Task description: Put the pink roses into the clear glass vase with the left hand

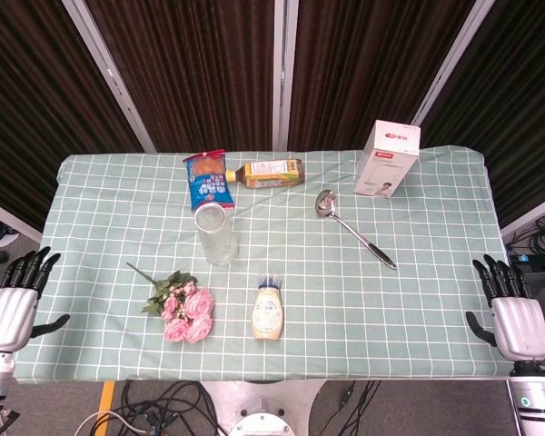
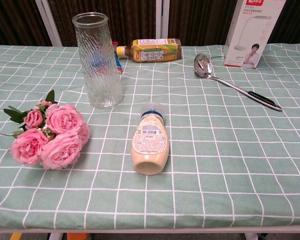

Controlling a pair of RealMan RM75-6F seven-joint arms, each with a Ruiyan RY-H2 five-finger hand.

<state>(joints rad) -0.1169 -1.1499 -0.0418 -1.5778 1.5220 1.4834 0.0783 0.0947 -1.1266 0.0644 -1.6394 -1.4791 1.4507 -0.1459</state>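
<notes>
Off the near left corner of the desk (image 1: 91, 354), the left hand (image 1: 14, 304) hangs just outside the cloth's edge, palm turned away, fingers spread upward and holding nothing; the chest view does not catch it at all. The pink roses (image 1: 183, 307) lie flat on the checked cloth to the inside of that hand, blooms toward the near edge and the green stem pointing back and outward, with a bare strip of cloth between hand and flowers. Beyond the roses, farther from the hand and deeper onto the desk, the clear glass vase (image 1: 217, 233) stands upright, mouth open, apart from the bouquet. Just past the vase a blue snack packet (image 1: 209, 180) and a tea bottle (image 1: 270, 173) lie close together near the far edge. Beside the roses, on the side away from the left hand, a cream-coloured squeeze bottle (image 1: 269, 312) lies on its side, its cap pointing toward the far edge, near the flowers but not touching them. Across the desk, the right hand (image 1: 513, 313) sits just off the right edge, fingers likewise spread and empty. Inward of it runs a wide open stretch of cloth, broken only by a metal ladle (image 1: 352, 226) lying slantwise and a white box (image 1: 387, 159) standing near the far right corner.
</notes>
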